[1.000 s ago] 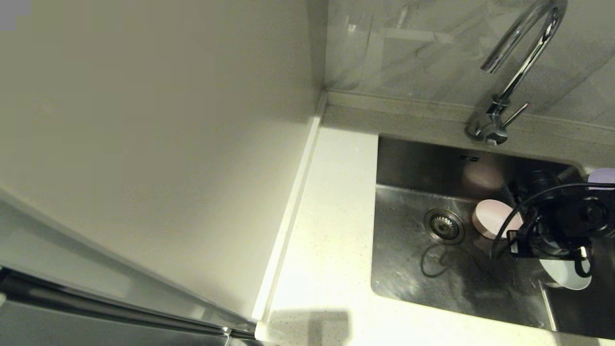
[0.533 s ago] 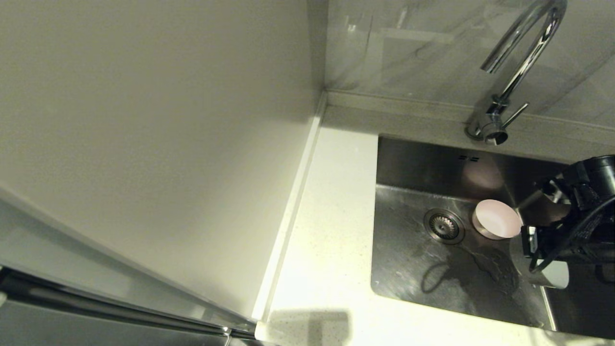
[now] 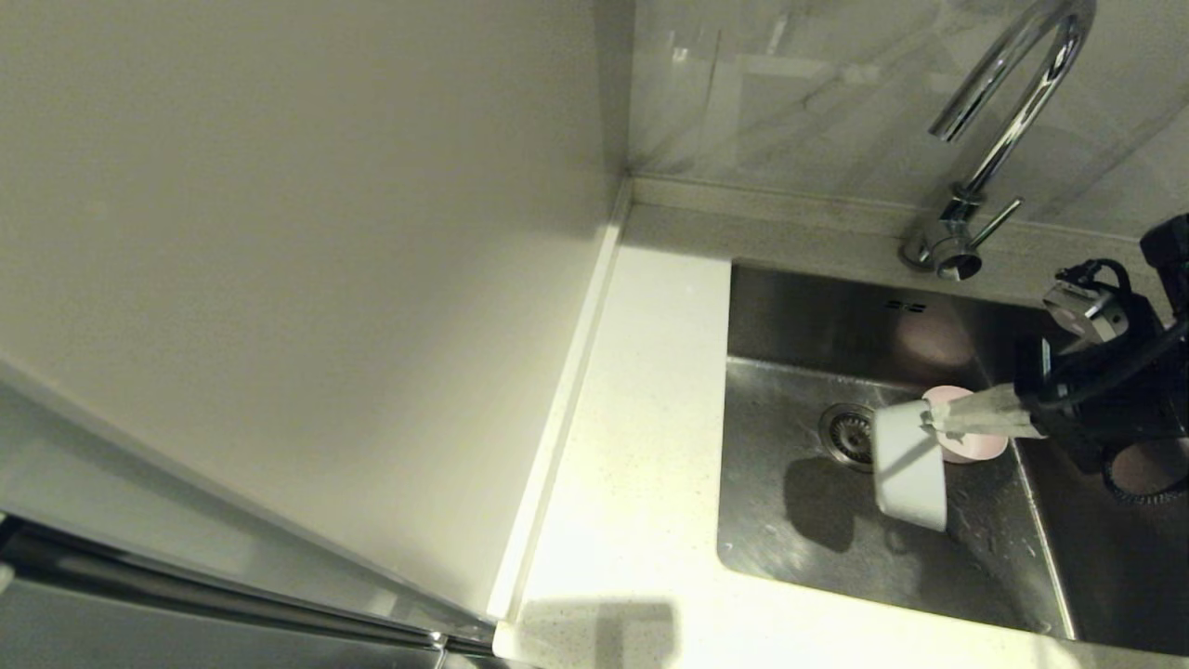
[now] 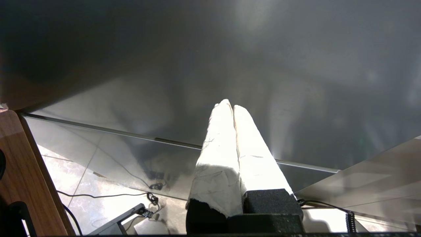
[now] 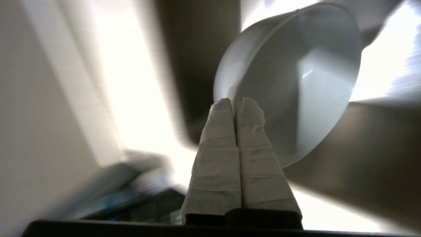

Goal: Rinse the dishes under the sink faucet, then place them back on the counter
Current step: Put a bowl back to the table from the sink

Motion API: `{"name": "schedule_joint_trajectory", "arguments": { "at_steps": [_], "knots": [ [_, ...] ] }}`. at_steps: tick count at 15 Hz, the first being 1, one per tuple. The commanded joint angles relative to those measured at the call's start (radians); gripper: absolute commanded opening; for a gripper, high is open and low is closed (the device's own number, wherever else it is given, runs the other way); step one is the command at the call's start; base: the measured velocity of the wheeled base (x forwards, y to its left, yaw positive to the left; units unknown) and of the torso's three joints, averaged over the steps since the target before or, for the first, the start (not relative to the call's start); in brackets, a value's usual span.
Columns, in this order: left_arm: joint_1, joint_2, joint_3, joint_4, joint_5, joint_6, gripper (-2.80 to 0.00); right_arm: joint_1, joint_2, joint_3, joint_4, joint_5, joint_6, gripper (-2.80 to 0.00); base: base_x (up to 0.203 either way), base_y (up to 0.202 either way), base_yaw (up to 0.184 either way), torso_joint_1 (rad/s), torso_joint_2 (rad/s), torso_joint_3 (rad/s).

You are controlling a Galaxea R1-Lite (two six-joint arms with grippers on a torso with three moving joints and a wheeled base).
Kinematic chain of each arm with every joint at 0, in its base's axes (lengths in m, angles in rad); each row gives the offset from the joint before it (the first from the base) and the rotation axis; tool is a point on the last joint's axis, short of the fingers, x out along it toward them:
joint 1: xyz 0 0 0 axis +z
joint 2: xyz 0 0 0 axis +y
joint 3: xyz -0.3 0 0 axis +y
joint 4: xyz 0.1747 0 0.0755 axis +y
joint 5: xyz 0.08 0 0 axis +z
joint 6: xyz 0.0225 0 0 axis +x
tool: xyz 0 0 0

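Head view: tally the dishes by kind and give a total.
Bowl: 2, one tipped on its side, pinched at the rim by the right claw over the sink, the other pink, in the sink behind it
Cup: 0
Plate: 0 that can be made out
Total: 2

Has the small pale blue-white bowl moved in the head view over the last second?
Yes. The small pale blue-white bowl, pinched at its rim by the right gripper, has swung left across the sink toward the round drain strainer.
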Motion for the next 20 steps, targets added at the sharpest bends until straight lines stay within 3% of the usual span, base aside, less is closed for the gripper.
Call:
{"name": "schedule_joint_trajectory", "arguments": {
  "at_steps": [1, 3, 4, 5, 9, 11, 13, 15, 16, 17, 19, 20],
  "knots": [
    [0.000, 0.000, 0.003, 0.000, 0.000, 0.000, -2.80, -0.025, 0.067, -0.151, 0.083, 0.274, 0.185, -2.80, 0.000, 0.000, 0.000, 0.000, 0.00, 0.000],
    [0.000, 0.000, 0.003, 0.000, 0.000, 0.000, -2.80, -0.081, 0.111, -0.274, 0.135, 0.553, 0.427, -2.80, 0.000, 0.000, 0.000, 0.000, 0.00, 0.000],
    [0.000, 0.000, 0.003, 0.000, 0.000, 0.000, -2.80, -0.107, 0.130, -0.315, 0.142, 0.649, 0.559, -2.80, 0.000, 0.000, 0.000, 0.000, 0.00, 0.000],
    [0.000, 0.000, 0.003, 0.000, 0.000, 0.000, -2.80, -0.122, 0.145, -0.339, 0.138, 0.707, 0.641, -2.80, 0.000, 0.000, 0.000, 0.000, 0.00, 0.000],
    [0.000, 0.000, 0.003, 0.000, 0.000, 0.000, -2.80, -0.143, 0.152, -0.334, 0.115, 0.727, 0.651, -2.80, 0.000, 0.000, 0.000, 0.000, 0.00, 0.000],
    [0.000, 0.000, 0.003, 0.000, 0.000, 0.000, -2.80, -0.144, 0.132, -0.288, 0.114, 0.725, 0.589, -2.80, 0.000, 0.000, 0.000, 0.000, 0.00, 0.000],
    [0.000, 0.000, 0.003, 0.000, 0.000, 0.000, -2.80, -0.144, 0.116, -0.188, 0.115, 0.719, 0.410, -2.80, 0.000, 0.000, 0.000, 0.000, 0.00, 0.000],
    [0.000, 0.000, 0.003, 0.000, 0.000, 0.000, -2.80, -0.160, 0.097, -0.116, 0.122, 0.693, 0.134, -2.80, 0.000, 0.000, 0.000, 0.000, 0.00, 0.000],
    [0.000, 0.000, 0.003, 0.000, 0.000, 0.000, -2.80, -0.168, 0.091, -0.092, 0.130, 0.627, -0.016, -2.80, 0.000, 0.000, 0.000, 0.000, 0.00, 0.000],
    [0.000, 0.000, 0.003, 0.000, 0.000, 0.000, -2.80, -0.164, 0.088, -0.072, 0.142, 0.494, -0.167, -2.80, 0.000, 0.000, 0.000, 0.000, 0.00, 0.000],
    [0.000, 0.000, 0.003, 0.000, 0.000, 0.000, -2.80, -0.142, 0.085, -0.013, 0.157, 0.197, -0.543, -2.80, 0.000, 0.000, 0.000, 0.000, 0.00, 0.000],
    [0.000, 0.000, 0.003, 0.000, 0.000, 0.000, -2.80, -0.134, 0.086, 0.009, 0.160, 0.079, -0.662, -2.80, 0.000, 0.000, 0.000, 0.000, 0.00, 0.000]
  ]
}}
